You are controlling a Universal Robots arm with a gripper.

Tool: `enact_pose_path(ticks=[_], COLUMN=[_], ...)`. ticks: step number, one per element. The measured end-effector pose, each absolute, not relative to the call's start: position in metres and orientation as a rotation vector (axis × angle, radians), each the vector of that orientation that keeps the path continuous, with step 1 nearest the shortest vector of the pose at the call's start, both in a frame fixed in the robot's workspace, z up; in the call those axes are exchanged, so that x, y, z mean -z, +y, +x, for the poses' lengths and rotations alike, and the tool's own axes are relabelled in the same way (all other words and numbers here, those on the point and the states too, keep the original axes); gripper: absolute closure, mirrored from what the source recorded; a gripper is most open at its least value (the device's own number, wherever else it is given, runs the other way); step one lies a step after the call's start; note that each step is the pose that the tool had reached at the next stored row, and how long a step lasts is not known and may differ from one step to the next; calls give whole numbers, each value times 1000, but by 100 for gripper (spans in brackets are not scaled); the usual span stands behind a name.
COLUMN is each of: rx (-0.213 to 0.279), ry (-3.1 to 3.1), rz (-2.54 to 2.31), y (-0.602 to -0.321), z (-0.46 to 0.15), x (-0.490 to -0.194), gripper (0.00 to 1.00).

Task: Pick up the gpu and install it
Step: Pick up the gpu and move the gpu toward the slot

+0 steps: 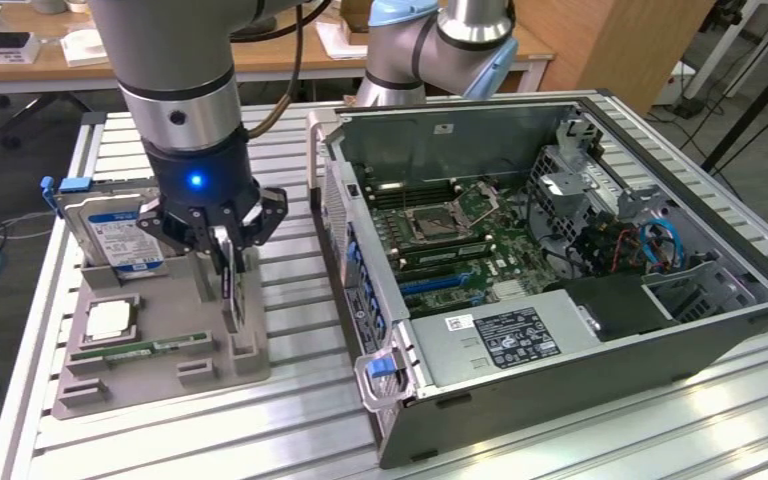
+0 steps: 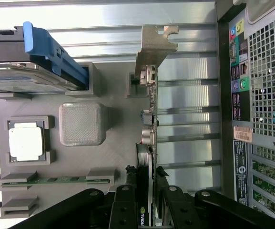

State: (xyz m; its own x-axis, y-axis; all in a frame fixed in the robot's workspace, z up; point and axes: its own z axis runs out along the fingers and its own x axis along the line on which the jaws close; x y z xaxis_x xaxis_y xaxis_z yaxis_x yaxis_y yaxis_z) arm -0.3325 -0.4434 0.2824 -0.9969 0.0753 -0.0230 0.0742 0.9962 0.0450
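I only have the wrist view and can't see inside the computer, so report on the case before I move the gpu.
Observer: The computer case lies on its side, open on top, with the motherboard exposed.
Operator: Give me the slots.
Observer: Blue expansion slots sit on the board toward the case's rear panel.
Operator: Now report on my arm.
Observer: A blue light is lit on the arm just above the gripper, which stands over the gpu.
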Motion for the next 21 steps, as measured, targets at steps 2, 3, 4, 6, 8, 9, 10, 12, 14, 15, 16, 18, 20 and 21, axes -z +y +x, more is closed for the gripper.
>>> enact_pose_path(ticks=[2,3,4,6,8,9,10,12,14,15,16,18,20,21], rx=[-69,-69,-69,-69,-69,-69,-69,-69,-69,-69,-69,-69,-70,-70], ry=[3114,3114,3114,3114,3114,3114,3114,3114,3114,3114,3114,3114,3114,3113], rz=[117,117,117,117,117,117,117,117,117,116,116,116,117,116], y=[-443,-443,-443,-443,-443,-443,-443,-443,-443,-443,-443,-443,-443,-443], z=[-332,-332,-332,-332,-332,-332,-332,-332,-332,-332,-332,-332,-332,-332], x=[-285,-287,-289,-292,-296,-298,-300,-304,-308,-310,-312,-314,-315,-315], gripper=[74,74,74,74,74,74,74,74,74,74,74,74,74,74])
